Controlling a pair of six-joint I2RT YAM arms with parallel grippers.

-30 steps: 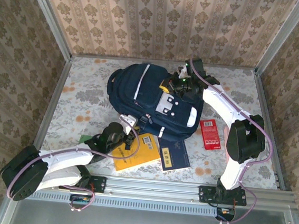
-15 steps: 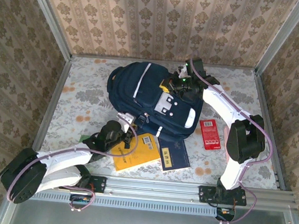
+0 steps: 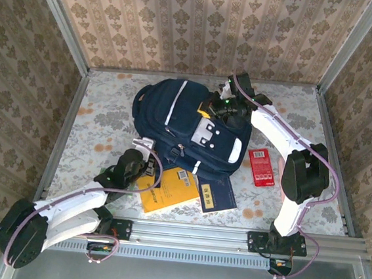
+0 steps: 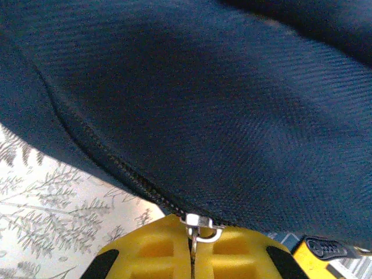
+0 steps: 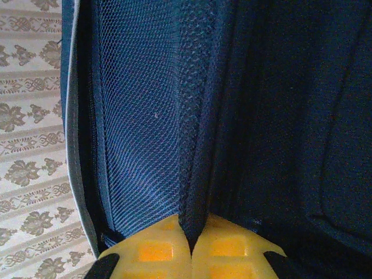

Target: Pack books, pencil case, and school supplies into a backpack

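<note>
Backpack (image 3: 183, 118) lies flat; books (image 3: 172, 188) rest beside it.

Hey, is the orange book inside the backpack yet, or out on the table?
Out. The orange book lies flat on the table beside a navy book, just on the near side of the backpack.

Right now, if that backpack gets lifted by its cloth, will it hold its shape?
Probably sags: the backpack is soft woven cloth, folding where the right gripper pinches its mesh-lined edge. Lying flat, it likely slides rather than tips. Tugging the zipper pull in the left gripper may drag the cloth along.
</note>
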